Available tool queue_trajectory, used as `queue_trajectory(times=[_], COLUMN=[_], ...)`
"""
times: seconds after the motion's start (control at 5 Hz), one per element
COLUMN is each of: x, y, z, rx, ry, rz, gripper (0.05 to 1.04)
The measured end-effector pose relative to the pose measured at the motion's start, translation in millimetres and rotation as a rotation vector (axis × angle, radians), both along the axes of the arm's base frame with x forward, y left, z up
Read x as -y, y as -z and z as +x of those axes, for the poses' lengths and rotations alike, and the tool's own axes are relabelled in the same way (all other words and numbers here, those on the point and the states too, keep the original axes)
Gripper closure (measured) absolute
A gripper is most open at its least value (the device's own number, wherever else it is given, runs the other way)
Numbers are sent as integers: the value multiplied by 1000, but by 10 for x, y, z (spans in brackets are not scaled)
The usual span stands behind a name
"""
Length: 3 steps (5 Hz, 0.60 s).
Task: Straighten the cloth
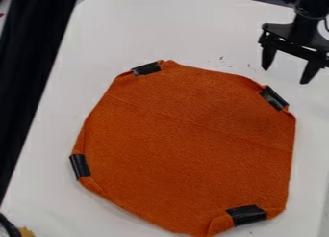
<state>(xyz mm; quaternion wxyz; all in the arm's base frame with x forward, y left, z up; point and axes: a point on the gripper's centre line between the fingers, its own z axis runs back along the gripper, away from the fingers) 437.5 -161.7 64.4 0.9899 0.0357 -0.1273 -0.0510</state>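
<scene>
Four black strips sat on the orange cloth — the end effector, partly cut off at right, stood wide open, empty.

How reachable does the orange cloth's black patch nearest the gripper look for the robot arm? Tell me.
Probably yes: the open gripper hangs close to that black patch on the orange cloth, and nothing visible stands between them, though its height is hard to judge.
</scene>
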Motion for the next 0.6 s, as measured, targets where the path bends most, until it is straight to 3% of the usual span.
queue_trajectory(times=[0.2,0.6], x=[-54,-84], y=[132,128], z=[-8,6], rx=[-5,-2], ry=[-4,-11], rz=[-22,-25], gripper=[83,83])
